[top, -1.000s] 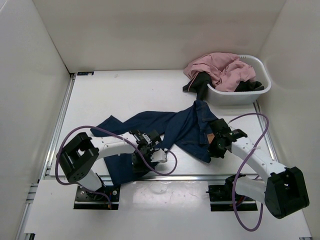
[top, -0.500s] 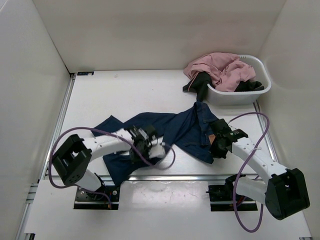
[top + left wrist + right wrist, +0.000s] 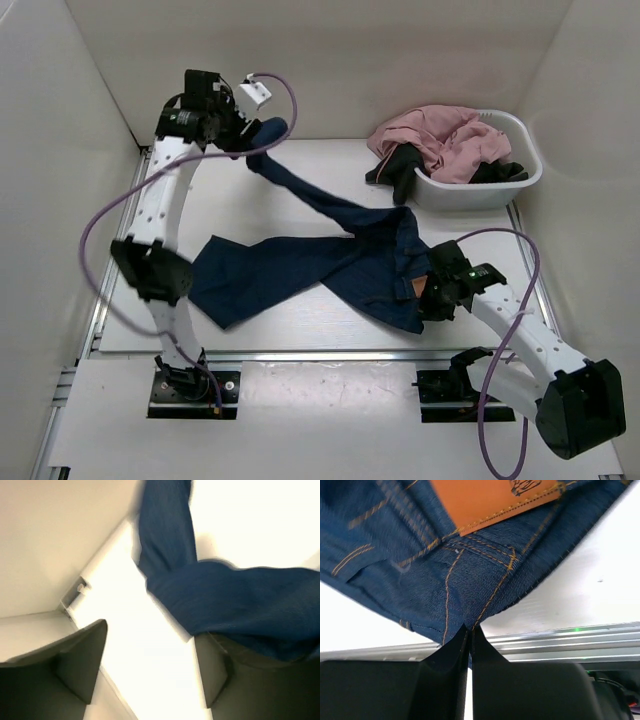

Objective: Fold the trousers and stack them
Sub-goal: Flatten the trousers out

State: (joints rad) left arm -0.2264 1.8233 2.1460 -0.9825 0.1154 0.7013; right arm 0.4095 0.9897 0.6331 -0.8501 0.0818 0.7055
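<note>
The dark navy trousers point(image 3: 300, 265) lie across the middle of the table. One leg stretches up and back to my left gripper point(image 3: 248, 132), which is raised at the far left near the back wall. In the left wrist view that gripper point(image 3: 150, 665) stands wide open, and the denim leg point(image 3: 240, 600) hangs free beyond its right finger. My right gripper point(image 3: 428, 295) is shut on the waistband edge at the right. In the right wrist view point(image 3: 469, 630) it pinches the denim point(image 3: 445, 565) just below the orange-brown patch point(image 3: 490, 500).
A white basket point(image 3: 470, 192) stands at the back right, holding a pink garment point(image 3: 440, 135). A small black garment point(image 3: 400, 165) hangs over its left rim. White walls enclose the table on three sides. A metal rail point(image 3: 560, 640) runs along the near edge.
My left arm has swung from the near middle of the table up to the far back left, pulling one trouser leg with it. My right gripper has stayed on the waistband.
</note>
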